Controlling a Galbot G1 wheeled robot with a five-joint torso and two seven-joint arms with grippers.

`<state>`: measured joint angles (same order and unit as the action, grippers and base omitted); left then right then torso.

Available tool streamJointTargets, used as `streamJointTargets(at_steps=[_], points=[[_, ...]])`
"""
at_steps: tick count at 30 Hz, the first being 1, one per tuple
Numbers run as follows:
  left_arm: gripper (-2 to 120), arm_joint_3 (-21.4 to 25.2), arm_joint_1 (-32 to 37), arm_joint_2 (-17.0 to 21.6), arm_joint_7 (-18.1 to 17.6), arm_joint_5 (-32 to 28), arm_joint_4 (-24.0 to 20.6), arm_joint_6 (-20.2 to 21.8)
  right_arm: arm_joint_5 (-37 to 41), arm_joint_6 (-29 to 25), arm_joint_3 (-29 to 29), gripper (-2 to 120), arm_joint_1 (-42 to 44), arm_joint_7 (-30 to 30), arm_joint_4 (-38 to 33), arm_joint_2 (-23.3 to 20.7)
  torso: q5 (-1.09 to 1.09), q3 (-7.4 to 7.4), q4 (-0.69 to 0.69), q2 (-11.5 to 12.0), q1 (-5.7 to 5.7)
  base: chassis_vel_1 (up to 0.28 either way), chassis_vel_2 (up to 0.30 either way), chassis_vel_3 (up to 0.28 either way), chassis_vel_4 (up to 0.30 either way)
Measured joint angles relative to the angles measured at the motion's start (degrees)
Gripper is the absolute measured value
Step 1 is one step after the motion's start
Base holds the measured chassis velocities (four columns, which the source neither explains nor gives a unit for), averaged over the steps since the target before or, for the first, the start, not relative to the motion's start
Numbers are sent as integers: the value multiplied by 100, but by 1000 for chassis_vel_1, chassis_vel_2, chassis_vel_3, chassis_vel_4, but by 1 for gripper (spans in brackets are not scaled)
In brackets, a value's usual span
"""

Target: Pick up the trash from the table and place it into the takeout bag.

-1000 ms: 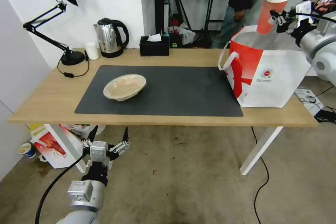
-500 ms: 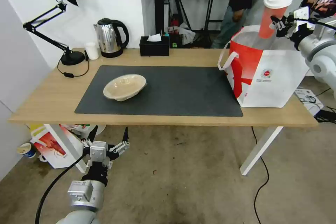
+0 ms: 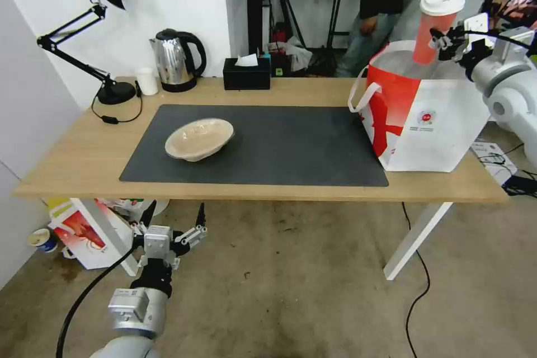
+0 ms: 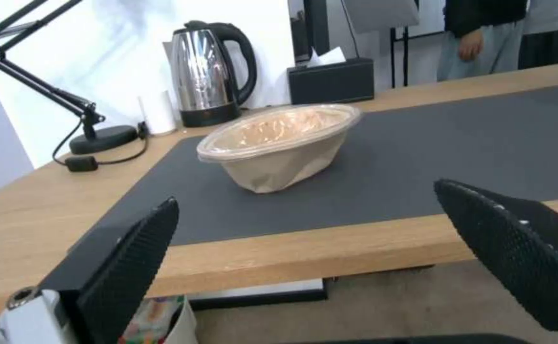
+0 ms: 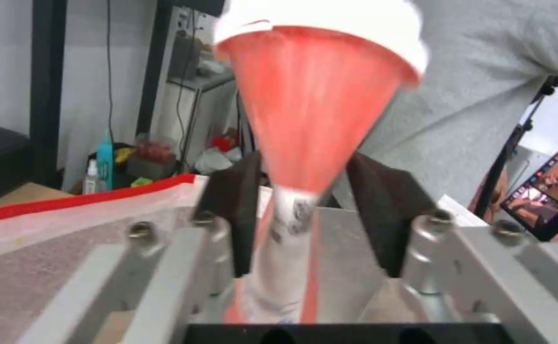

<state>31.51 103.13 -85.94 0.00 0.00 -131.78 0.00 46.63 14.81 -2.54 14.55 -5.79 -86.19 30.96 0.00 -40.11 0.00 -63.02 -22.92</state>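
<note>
The table (image 3: 84, 162) was pale wood with a matt grain, its mat (image 3: 291, 145) dull and smooth. The beige bowl (image 3: 199, 138) looked like creased paper under a glossy film. The kettle (image 3: 174, 60) shone — polished steel. The takeout bag (image 3: 442, 128) was smooth, its lining silvery; the cup (image 3: 433, 25) glossy red, its lid white plastic.

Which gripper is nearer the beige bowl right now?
Left. The left gripper hangs open short of the table edge in front of the beige bowl; the right gripper holds the red cup over the takeout bag.
</note>
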Motion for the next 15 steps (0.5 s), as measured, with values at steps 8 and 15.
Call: streamJointTargets(at_steps=[8,15], points=[[100,0,0,0,0,0,0,0,-11,106,-10,65,-14,-62,25,16,0,0,0,0,0,0,0,0,0],[100,0,0,0,0,0,0,0,-23,209,-22,93,-15,-158,59,83,0,0,1,0,0,0,0,0,0]])
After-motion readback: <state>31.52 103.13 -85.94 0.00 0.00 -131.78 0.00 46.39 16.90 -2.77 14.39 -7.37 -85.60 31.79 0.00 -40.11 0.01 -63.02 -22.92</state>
